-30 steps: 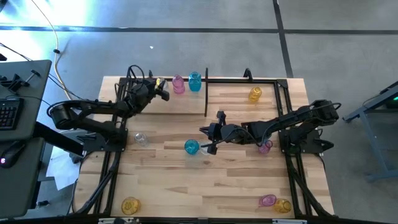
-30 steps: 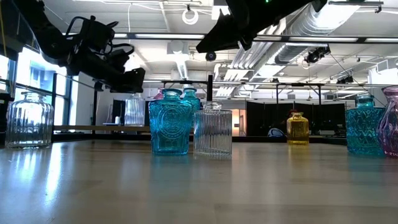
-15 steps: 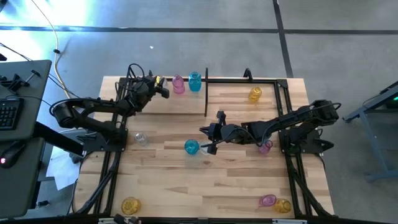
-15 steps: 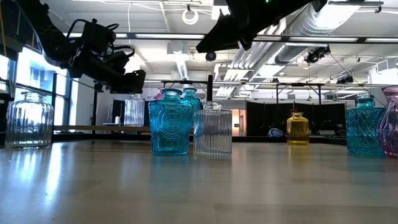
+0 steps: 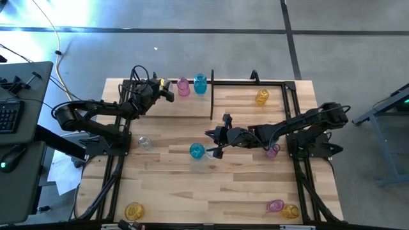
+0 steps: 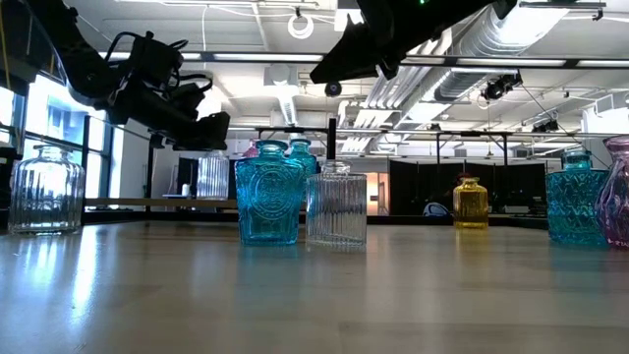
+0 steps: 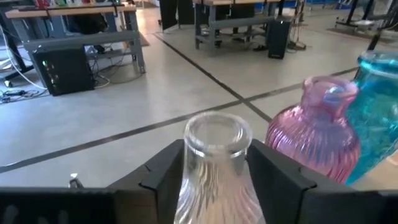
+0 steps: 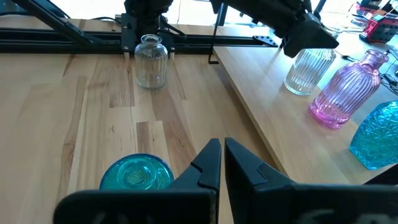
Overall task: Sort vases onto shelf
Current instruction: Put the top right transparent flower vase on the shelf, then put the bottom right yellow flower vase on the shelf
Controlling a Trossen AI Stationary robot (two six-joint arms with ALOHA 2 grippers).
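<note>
Left claw: left claw (image 7: 214,177) sits at the upper left of the high view, over the back left part of the shelf (image 5: 212,96); its fingers (image 7: 165,174) flank a clear ribbed vase (image 7: 214,168) with the jaws parted on either side of the glass. Whether the pads touch it cannot be told.
Clear vase: stands upright on the shelf plank, just beside a pink vase (image 7: 317,140) and a teal vase (image 7: 379,106) farther along the same row.
Right claw: right claw (image 8: 222,163) hangs over the middle of the bench (image 5: 192,185), fingers pressed together and holding nothing, just beside a teal jar (image 8: 137,175) seen from above.
Shelf row: in the high view the pink vase (image 5: 183,86) and teal vase (image 5: 200,84) stand left of the upright divider rod; a yellow vase (image 5: 262,96) stands right of it.
Bench: a clear jar (image 5: 145,142) stands at centre left, a pink vase (image 5: 273,151) by the right arm, a yellow vase (image 5: 133,210) at lower left, and a pink (image 5: 275,206) and yellow pair (image 5: 291,211) at lower right.
Low view: the teal jar (image 6: 267,200) and a clear ribbed jar (image 6: 336,205) stand touching at centre frame.
</note>
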